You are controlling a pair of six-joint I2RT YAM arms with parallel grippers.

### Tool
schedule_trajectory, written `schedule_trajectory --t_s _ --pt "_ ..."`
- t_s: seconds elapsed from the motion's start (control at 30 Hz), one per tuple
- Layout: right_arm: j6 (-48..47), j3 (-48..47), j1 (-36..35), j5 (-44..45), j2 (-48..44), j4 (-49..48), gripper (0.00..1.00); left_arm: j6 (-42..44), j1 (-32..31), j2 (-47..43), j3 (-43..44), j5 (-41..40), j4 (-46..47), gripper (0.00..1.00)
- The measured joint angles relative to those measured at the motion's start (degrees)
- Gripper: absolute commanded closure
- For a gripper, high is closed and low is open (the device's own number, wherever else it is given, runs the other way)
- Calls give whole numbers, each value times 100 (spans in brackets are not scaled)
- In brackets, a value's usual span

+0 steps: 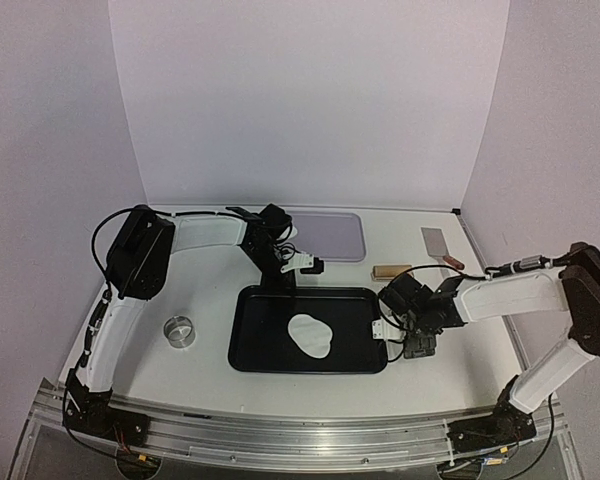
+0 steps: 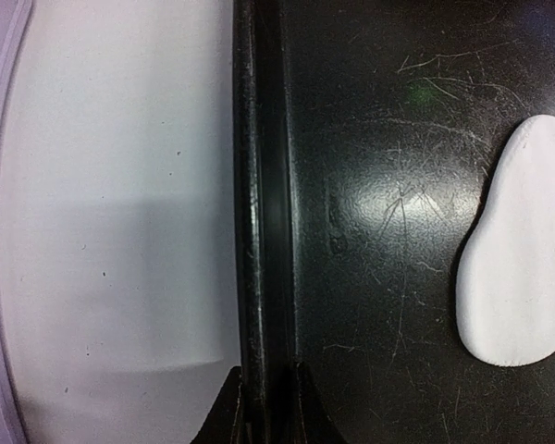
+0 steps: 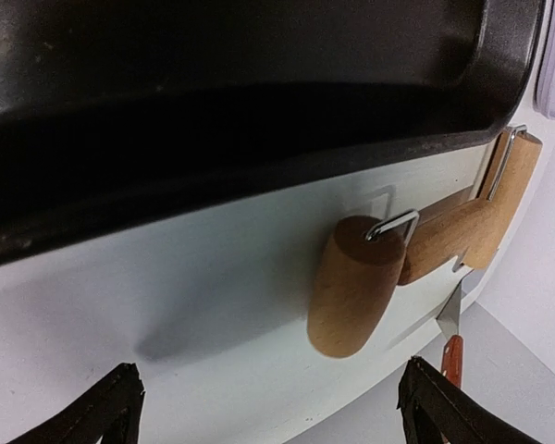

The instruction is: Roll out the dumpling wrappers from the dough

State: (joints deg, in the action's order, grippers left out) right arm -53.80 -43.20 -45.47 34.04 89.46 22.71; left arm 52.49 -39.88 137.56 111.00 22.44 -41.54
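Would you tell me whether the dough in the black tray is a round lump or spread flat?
Spread flat: the dough lies as a thin, irregular white sheet on the floor of the black tray.

The top camera looks down from above and behind the arm bases, taking in the whole bench (image 1: pixel 160 375). The left wrist camera stares straight down, close over the rim of the black tray (image 2: pixel 370 277) and the dough (image 2: pixel 527 250), both shared with the top view. The right wrist camera sits low and near, facing the tray's outer wall and a wooden roller (image 3: pixel 351 287).
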Motion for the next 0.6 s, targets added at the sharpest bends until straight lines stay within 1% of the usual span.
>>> schedule_trajectory --t_s 0.17,0.3,0.37,0.5,0.6 --pt "383 -158 -87 -152 -279 519 6 -3 0 0 0 1 0 100" --pt "924 -634 -97 -389 -599 990 5 -26 0 7 22 2 -19 98" --pt "1311 -970 -97 -511 -703 1184 4 -34 0 21 52 4 -48 92" --pt "2180 -1692 -97 -675 -738 1428 4 -29 -9 56 140 -19 -129 72" --pt "2804 -2028 -97 -768 -710 1577 3 91 -32 59 179 -167 -170 63"
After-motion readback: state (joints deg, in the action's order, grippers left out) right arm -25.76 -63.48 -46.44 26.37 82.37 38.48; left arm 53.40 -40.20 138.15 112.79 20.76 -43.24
